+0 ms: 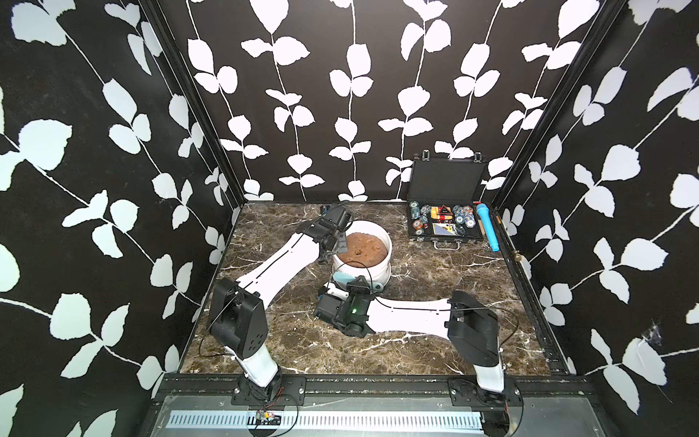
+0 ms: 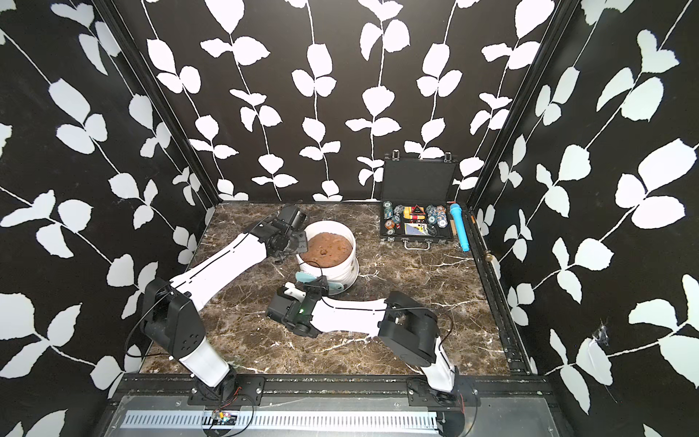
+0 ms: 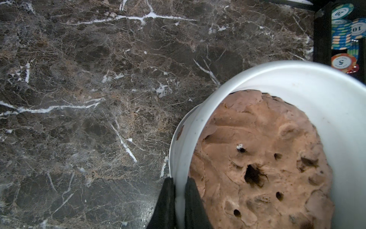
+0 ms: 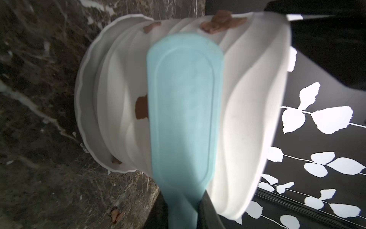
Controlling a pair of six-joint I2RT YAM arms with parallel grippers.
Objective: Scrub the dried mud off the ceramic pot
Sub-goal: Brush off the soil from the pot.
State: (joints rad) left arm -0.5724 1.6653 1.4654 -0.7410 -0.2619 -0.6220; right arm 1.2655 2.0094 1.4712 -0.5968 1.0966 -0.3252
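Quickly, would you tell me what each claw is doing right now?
Left claw: closed on the ceramic pot rim.
Right claw: closed on the light-blue brush.

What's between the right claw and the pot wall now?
The pale blue brush, gripped by the right claw, fills that stretch in the right wrist view, its head covering the ribbed wall of the ceramic pot beside a dried mud blotch.

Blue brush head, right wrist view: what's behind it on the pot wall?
The ribbed white wall of the ceramic pot. One dried mud blotch pokes out past the brush edge; how far it runs behind the head is hidden. Other mud blotches sit clear of it.
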